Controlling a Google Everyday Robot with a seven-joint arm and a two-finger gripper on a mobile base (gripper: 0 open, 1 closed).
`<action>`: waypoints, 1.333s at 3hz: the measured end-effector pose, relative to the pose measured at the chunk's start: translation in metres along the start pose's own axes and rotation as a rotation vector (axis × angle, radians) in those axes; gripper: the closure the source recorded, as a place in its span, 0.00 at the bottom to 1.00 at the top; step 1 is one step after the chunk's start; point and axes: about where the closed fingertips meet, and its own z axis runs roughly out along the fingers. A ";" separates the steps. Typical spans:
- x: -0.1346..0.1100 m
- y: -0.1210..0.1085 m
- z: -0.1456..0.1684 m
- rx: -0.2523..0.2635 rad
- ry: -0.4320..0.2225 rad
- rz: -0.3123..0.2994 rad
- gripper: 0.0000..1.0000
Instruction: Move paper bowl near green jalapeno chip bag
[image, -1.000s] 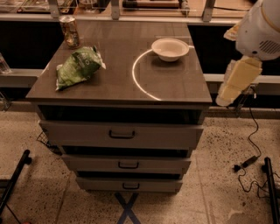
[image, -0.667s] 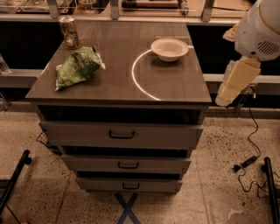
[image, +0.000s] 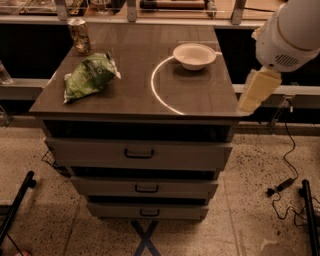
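**The paper bowl (image: 194, 55) and the green jalapeno chip bag (image: 90, 76) lie well apart**

Bowl off-white, upright, upper centre-right of the frame on the desk (image: 135, 100); bag crumpled, glossy, flat at upper left; pincer (image: 251, 95) hangs at right, beside the desk's edge.

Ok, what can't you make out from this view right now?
Camera view:
Gripper, right of the cabinet: arm above it cut off by the frame edge.
Can: label too small to read.
Green jalapeno chip bag: print too small.
Drawers: insides hidden behind fronts.
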 end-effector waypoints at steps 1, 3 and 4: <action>-0.003 -0.062 0.029 0.141 0.023 -0.030 0.00; -0.008 -0.139 0.100 0.113 -0.127 -0.061 0.00; -0.020 -0.158 0.139 0.070 -0.236 -0.058 0.00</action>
